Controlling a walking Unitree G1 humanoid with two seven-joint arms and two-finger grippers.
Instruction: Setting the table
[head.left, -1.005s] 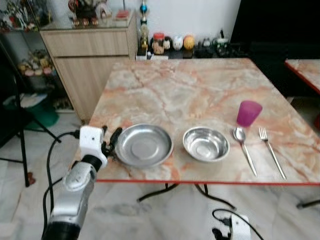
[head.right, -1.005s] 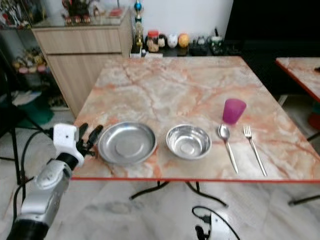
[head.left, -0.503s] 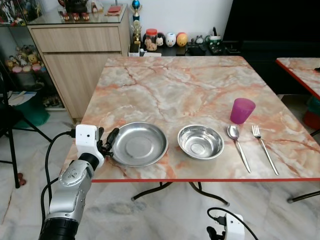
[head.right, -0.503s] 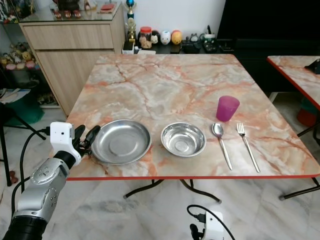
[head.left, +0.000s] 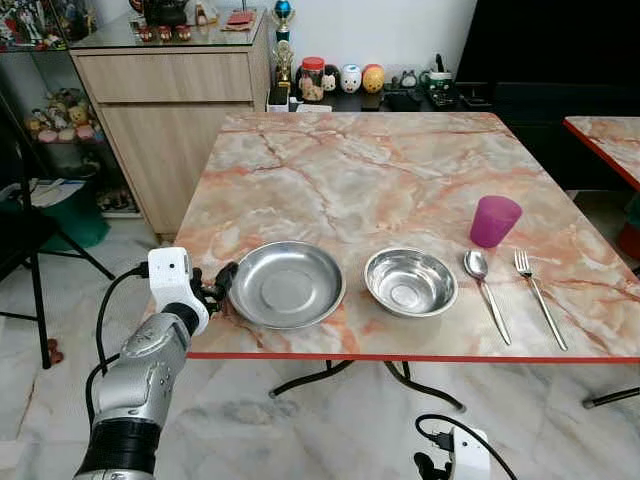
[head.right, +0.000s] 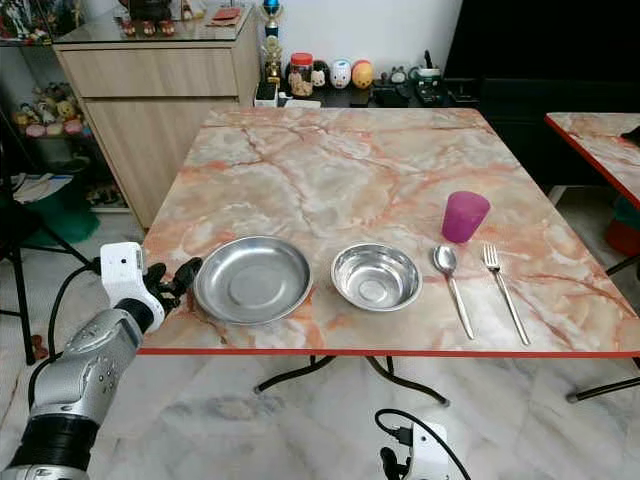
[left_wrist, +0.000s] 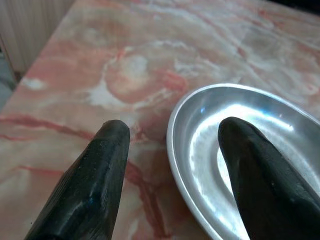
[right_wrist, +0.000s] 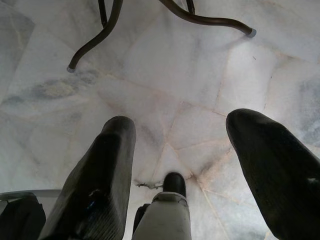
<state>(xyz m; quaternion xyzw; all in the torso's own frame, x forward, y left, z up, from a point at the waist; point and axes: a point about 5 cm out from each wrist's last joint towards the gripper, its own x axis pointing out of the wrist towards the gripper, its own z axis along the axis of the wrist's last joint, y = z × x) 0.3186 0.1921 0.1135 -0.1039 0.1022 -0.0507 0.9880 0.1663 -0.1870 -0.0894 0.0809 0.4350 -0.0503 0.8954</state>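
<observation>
Left gripper (head.left: 218, 287) is seen at the near-left edge of the marble table (head.left: 350, 170), fingers spread apart w/ the left rim of the steel plate (head.left: 286, 284) between them. In the left wrist view, one black finger (left_wrist: 255, 180) is shown over the plate's (left_wrist: 240, 145) inside, the other (left_wrist: 90, 190) over bare marble outside the rim; the rim sits in the gap and no firm grip can be made out, so nothing is held.

Plate is placed near the front edge, left of centre. Just beside it, to the right, a steel bowl (head.left: 410, 283) is set, apart from the plate. Further right a spoon (head.left: 485, 290) and a fork (head.left: 538, 295) are laid side by side, handles toward the near edge. A purple cup (head.left: 495, 221) is stood upright just beyond the spoon's bowl end.

Right gripper (right_wrist: 190, 170) is hung low by the robot's side, fingers wide apart & holding nothing; pale marble floor (right_wrist: 165, 80) and curved black table legs (right_wrist: 105, 30) are seen beyond it.

At far left a wooden cabinet (head.left: 170, 110) is seen, w/ small figurines on top. Jars and ornaments (head.left: 345, 80) are lined up beyond the table's far edge. A second table (head.left: 610, 140) w/ red edging is partly seen at far right.
</observation>
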